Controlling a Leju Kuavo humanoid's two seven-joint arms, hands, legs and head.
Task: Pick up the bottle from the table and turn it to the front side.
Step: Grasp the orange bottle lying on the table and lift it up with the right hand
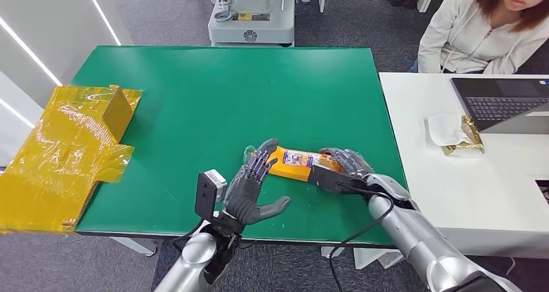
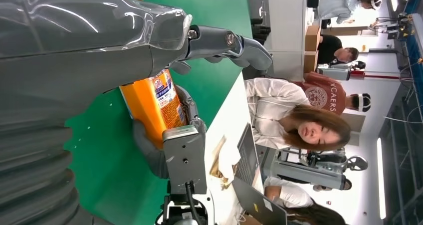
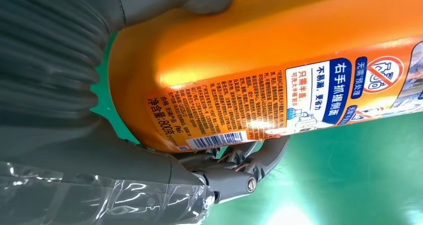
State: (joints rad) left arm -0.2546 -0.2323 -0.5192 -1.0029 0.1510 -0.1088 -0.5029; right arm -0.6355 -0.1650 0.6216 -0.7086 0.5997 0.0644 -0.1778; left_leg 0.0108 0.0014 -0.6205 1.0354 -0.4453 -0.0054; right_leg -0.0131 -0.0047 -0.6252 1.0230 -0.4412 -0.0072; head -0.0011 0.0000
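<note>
An orange bottle (image 1: 294, 162) with a printed label lies on its side on the green table (image 1: 226, 98), near the front edge. My right hand (image 1: 346, 169) grips its base end; in the right wrist view the thumb lies over the bottle (image 3: 279, 60) and the fingers (image 3: 234, 170) curl under it. My left hand (image 1: 252, 188) is at the cap end, fingers stretched over the neck and thumb spread wide, holding nothing. The left wrist view shows the bottle (image 2: 154, 105) just beyond that hand (image 2: 75, 60), with the back label facing the camera.
A yellow film-wrapped box (image 1: 65, 149) sits at the table's left edge. A white table (image 1: 453, 188) on the right carries a laptop (image 1: 505, 101) and a gold packet (image 1: 463, 136). A person (image 1: 485, 26) sits behind it. A grey machine base (image 1: 252, 13) stands past the far edge.
</note>
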